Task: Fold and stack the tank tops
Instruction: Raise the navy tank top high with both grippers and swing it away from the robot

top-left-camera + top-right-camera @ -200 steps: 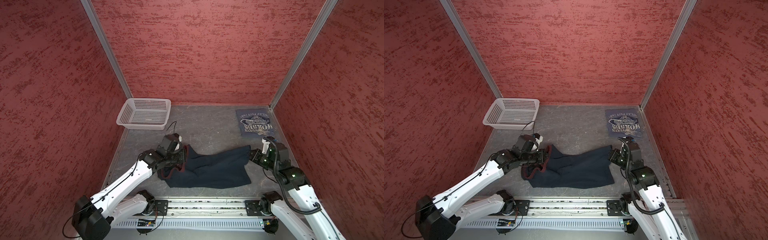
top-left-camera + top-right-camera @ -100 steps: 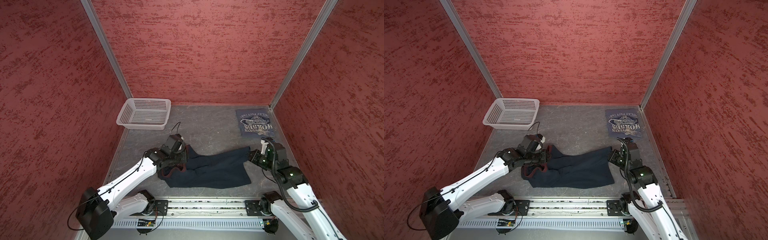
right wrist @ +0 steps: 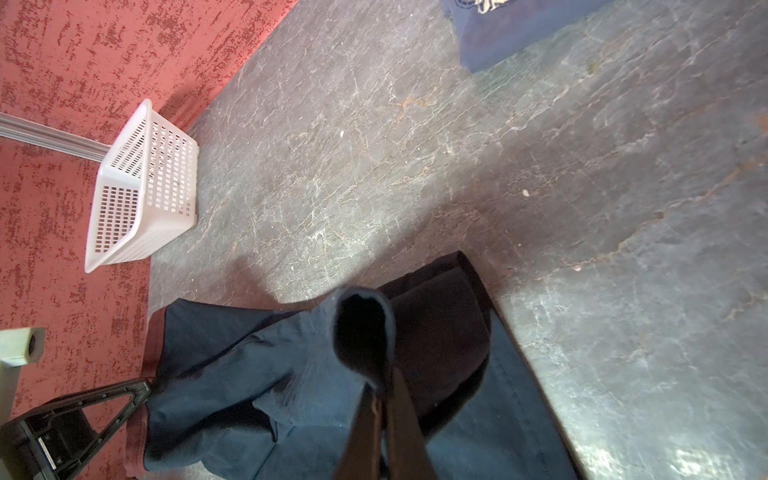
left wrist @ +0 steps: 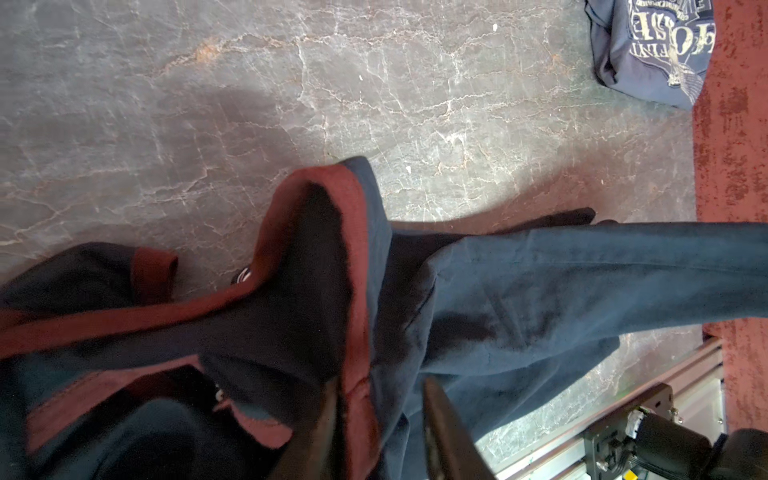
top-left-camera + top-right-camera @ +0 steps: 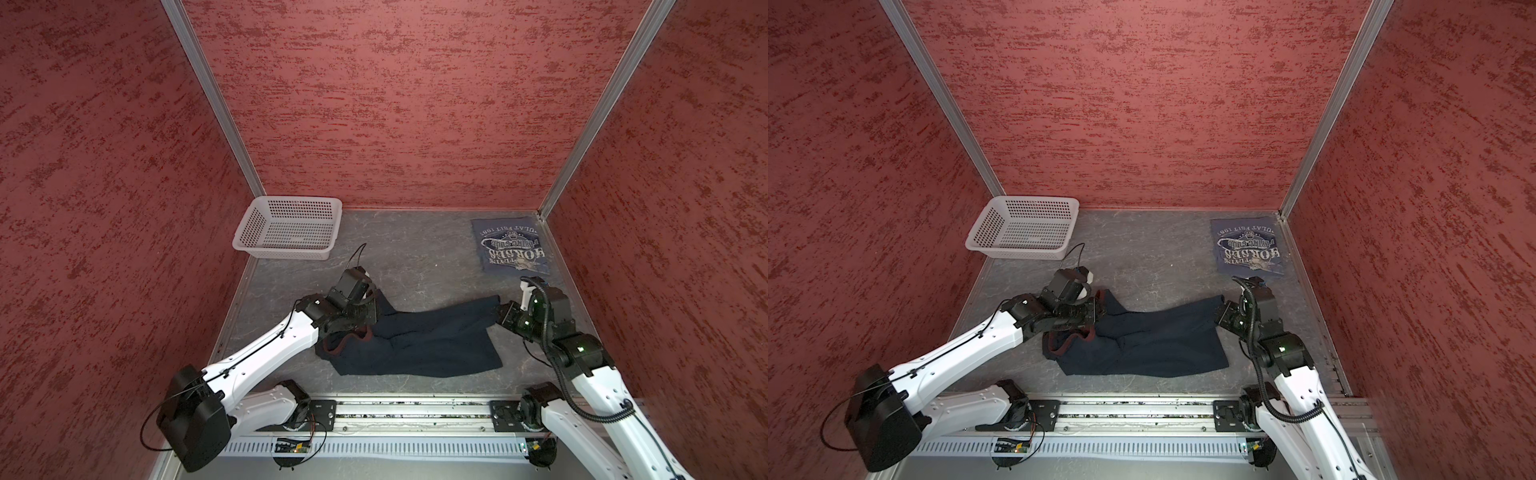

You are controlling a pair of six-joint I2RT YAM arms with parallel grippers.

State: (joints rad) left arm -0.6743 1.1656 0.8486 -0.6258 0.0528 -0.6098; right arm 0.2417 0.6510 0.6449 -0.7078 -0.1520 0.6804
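My left hand (image 5: 369, 311) is apart, with the maroon trim of the dark navy cloth tank top (image 5: 424, 345) between its fingers, left of centre in both top views. My right hand (image 5: 502, 313) is clamped on that top's other end, right of centre. The top is stretched across the grey marbled table (image 5: 415, 257), lower centre. The folded slate-blue cloth tank top with whitish lettering (image 5: 510, 249) is at right, and the white perforated plastic basket (image 5: 282, 252) at left.

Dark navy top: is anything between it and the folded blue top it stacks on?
Nothing visible is. Only bare table lies between the dark navy top and the folded blue top in the far right corner. The right gripper, shut on the navy top's edge, sits just short of the blue one.
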